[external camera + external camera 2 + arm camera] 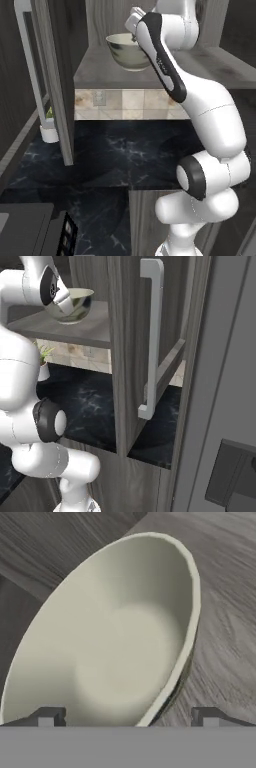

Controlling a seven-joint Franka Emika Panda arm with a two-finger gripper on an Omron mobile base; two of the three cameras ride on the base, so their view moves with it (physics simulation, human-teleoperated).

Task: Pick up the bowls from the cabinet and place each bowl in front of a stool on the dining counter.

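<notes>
hand view alone shows tool (128, 719) fingertips straddling deep bowl (115, 642) rim.

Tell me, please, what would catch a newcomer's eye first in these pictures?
The deep cream-green bowl on the grey shelf of the open cabinet stands out, with the white arm reaching up to it. In the hand view the hand straddles the bowl's rim, one fingertip inside and one outside. Below lies the black marble worktop.

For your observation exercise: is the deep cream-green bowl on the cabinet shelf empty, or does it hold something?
Empty. The hand view looks straight into the bowl and shows only its bare cream inside. It stands on the cabinet shelf.
</notes>
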